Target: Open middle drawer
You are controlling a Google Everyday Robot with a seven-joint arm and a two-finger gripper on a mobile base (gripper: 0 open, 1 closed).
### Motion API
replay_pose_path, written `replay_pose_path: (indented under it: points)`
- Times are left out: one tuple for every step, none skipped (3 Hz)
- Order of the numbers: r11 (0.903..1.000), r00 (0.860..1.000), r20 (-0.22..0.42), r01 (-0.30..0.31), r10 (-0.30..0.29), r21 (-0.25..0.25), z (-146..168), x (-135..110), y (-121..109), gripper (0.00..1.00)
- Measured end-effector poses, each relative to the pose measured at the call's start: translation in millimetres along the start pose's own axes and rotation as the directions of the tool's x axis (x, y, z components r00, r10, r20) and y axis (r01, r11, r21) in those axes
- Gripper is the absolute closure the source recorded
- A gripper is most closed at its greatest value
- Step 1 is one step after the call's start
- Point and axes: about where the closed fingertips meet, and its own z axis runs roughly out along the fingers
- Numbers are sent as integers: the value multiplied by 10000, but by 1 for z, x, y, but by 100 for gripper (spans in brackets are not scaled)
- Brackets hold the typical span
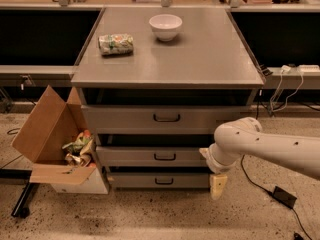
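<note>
The middle drawer [150, 156] is a grey metal front with a small black bar handle [164, 157]. It sits between the taller top drawer [165, 118] and the slim bottom drawer [157, 180] of the grey cabinet. None of its tray interior shows. My gripper [217, 185] hangs pointing down at the end of the white arm [260, 144]. It is just right of the cabinet's lower right corner, beside the bottom drawer's right end. It is apart from the handle, well to its right and lower.
A white bowl [165, 26] and a patterned can on its side lie on the cabinet top [200, 59]. An open cardboard box [50, 134] with trash stands left of the drawers. Cables and a black adapter [283, 196] lie on the floor at right.
</note>
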Motion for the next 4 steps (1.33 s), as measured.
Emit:
replay_pose_path:
  points:
    - [9988,9995,262,184,-195,450,29,4,-26,0]
    - [9971,9981,605,-118,72,754,52,12,-49,0]
    - [9918,9936,994,-650,542,1098,69,22,-77,0]
    - [9885,9895,1162,-992,859,1144,84,29,-91,0]
